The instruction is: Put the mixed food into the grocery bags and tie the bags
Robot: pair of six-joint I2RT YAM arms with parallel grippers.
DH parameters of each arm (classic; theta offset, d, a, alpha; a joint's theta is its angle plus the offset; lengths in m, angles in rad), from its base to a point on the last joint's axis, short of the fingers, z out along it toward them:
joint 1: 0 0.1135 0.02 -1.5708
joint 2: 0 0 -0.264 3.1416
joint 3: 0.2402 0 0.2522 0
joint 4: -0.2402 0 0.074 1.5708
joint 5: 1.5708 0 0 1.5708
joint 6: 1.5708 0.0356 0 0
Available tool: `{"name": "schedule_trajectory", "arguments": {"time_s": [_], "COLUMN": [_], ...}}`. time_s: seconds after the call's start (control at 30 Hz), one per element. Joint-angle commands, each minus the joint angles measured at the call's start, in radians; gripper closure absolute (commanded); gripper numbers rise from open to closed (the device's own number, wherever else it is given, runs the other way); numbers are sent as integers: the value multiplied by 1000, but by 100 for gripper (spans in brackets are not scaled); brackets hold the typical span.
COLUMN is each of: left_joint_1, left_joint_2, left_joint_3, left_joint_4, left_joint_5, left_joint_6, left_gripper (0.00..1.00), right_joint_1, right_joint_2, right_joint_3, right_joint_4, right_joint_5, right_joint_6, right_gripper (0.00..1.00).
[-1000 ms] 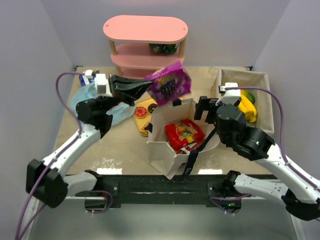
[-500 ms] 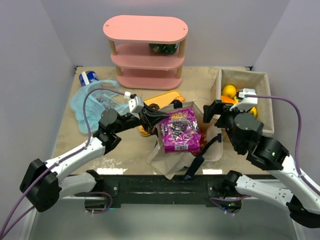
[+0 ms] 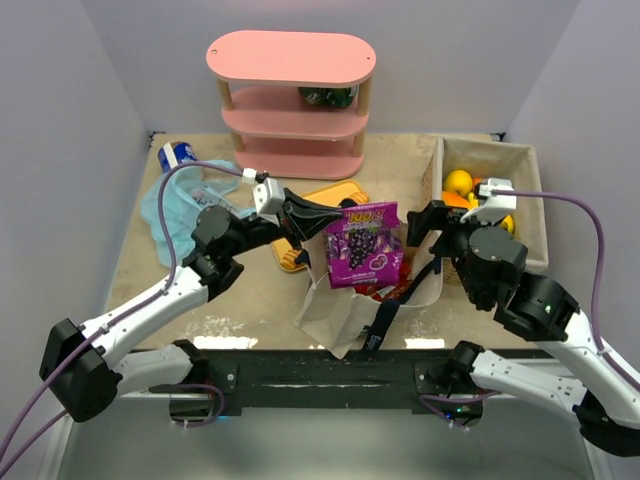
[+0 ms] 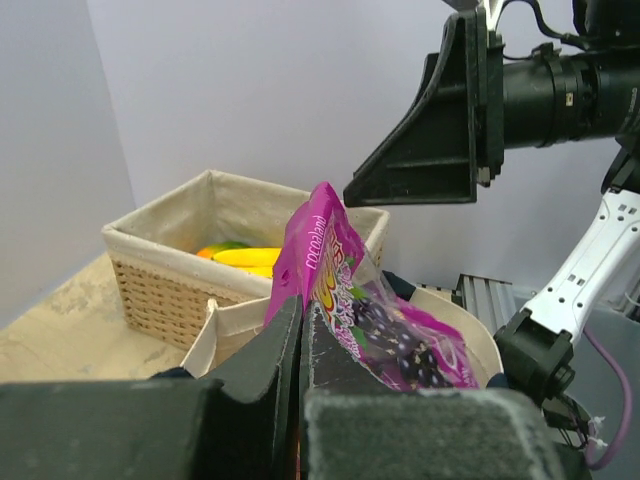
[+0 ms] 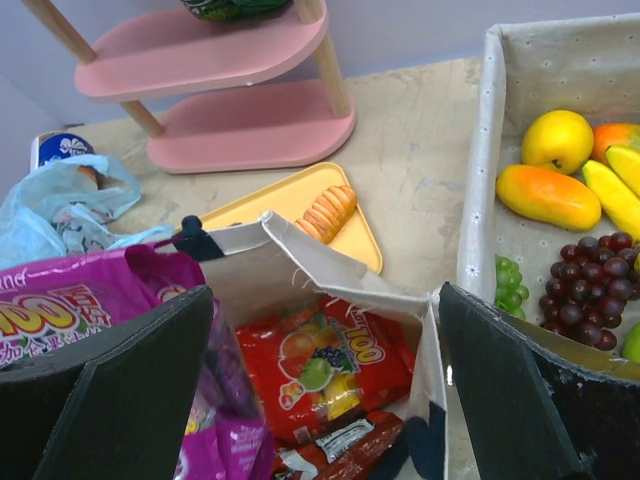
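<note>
Purple snack packet (image 3: 362, 245): hangs over the mouth of the cream tote bag (image 3: 325, 312), above a red packet (image 5: 320, 365) lying inside.
Handling: probably light, soft and crinkly, with slick film (it may swing or slide in a loose pinch); not fragile.
Hold point: a flat sealed edge looks best, where the film is doubled.
Left gripper (image 3: 322, 218): jaws pressed together on the packet's edge, at its upper left corner seen from above.
Right gripper (image 3: 425, 226): jaws spread wide, holding nothing, hovering at the tote's right side, near the wicker basket (image 3: 533, 190).
Light-blue plastic bag (image 3: 172, 205): crumpled at the table's left rear, well apart from the packet.
</note>
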Motion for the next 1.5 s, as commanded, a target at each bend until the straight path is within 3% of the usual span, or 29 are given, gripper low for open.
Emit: {"name": "schedule_trajectory", "arguments": {"time_s": [0.0, 0.37, 0.6, 0.73, 0.87, 1.03, 1.17, 1.23, 1.27, 1.3, 1.33, 1.4, 1.47], "left_joint_1": [2, 2, 2, 2, 2, 2, 2, 2, 2, 2, 2, 1, 2], "left_joint_2": [26, 35, 105, 113, 109, 70, 64, 66, 63, 56, 32, -3, -57], "left_joint_3": [77, 42, 241, 255, 213, 53, -4, 7, 33, 47, 60, 102, 149], "left_joint_4": [145, 125, 77, 59, 62, 126, 62, -22, -138, -197, -310, -415, -562], "left_joint_5": [-46, -52, -20, -11, 1, 32, 119, 130, 92, 66, 34, -109, -230], "left_joint_6": [1, 22, 34, 56, 36, -15, -42, -18, -4, 11, 43, 63, 114], "left_gripper": [100, 100, 100, 100, 100, 100, 100, 77, 63, 42, 31, 15, 10], "right_joint_1": [-3, -2, -3, -3, -3, -3, -3, -3, -3, -3, -2, -3, -3], "right_joint_2": [24, 29, 33, 26, 30, 36, 55, 76, 101, 117, 130, 163, 177], "right_joint_3": [18, 15, 19, 19, 21, 18, 19, 31, 39, 47, 61, 76, 99], "right_joint_4": [3, 0, -14, -17, -18, -18, -15, -29, -43, -73, -92, -173, -234], "right_joint_5": [-5, 14, 28, 40, 45, 49, 35, 22, 18, 15, 11, 9, 17], "right_joint_6": [19, 12, 13, 12, 10, 9, 0, -7, -2, 4, 9, 42, 76], "right_gripper": [1, 1, 1, 1, 1, 1, 1, 1, 1, 1, 1, 1, 1]}}
